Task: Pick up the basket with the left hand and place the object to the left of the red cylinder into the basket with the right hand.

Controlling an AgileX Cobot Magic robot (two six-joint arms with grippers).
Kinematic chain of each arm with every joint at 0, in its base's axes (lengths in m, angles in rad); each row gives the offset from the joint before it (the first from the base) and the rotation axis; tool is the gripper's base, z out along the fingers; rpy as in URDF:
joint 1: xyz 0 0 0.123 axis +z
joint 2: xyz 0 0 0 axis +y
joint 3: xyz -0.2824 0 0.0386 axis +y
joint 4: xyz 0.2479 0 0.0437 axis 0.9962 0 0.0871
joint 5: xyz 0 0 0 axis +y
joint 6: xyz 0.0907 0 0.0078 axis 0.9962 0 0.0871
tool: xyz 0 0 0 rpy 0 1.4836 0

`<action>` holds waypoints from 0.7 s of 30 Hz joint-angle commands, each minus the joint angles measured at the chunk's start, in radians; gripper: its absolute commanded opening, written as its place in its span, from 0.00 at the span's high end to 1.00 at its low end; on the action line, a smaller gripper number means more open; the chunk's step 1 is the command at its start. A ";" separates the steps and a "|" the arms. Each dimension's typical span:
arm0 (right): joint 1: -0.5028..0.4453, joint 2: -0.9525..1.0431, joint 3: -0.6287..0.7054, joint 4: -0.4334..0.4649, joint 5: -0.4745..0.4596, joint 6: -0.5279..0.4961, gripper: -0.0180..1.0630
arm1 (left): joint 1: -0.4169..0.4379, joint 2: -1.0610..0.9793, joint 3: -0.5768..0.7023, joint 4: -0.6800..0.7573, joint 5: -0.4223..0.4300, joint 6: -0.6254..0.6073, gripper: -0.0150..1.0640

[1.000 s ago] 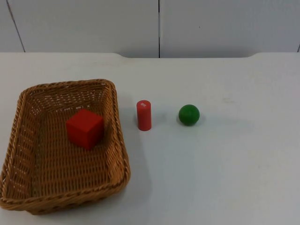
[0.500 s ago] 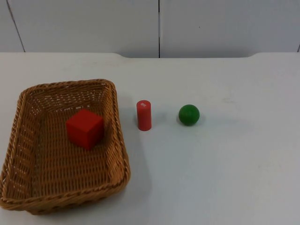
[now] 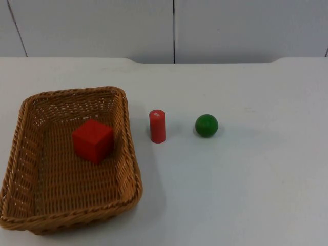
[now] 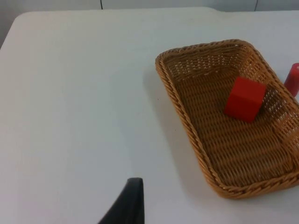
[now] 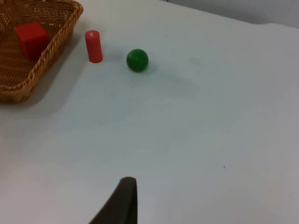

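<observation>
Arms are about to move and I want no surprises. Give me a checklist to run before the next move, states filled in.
1. Red cube inside the woven wicker basket: ok.
2. Basket lifted by the left hand: not ok, it rests on the white table.
3. Left hand apart from the basket: ok, over bare table beside it.
4. Right hand apart from the green ball: ok, over bare table.
5. Red cylinder upright between basket and ball: ok.

The top view looks down and forward across the table (image 3: 246, 195); both wrist views look obliquely from farther back, sharing the basket (image 3: 128, 154) and red cylinder (image 3: 157, 126).
</observation>
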 commanded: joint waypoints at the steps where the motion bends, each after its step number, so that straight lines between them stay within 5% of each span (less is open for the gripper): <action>1: -0.002 -0.002 0.003 -0.007 -0.017 0.001 0.05 | -0.004 -0.004 0.005 0.007 -0.013 -0.006 0.01; 21: -0.002 -0.002 0.003 -0.027 -0.019 0.041 0.02 | -0.004 -0.004 0.005 0.008 -0.013 -0.004 0.01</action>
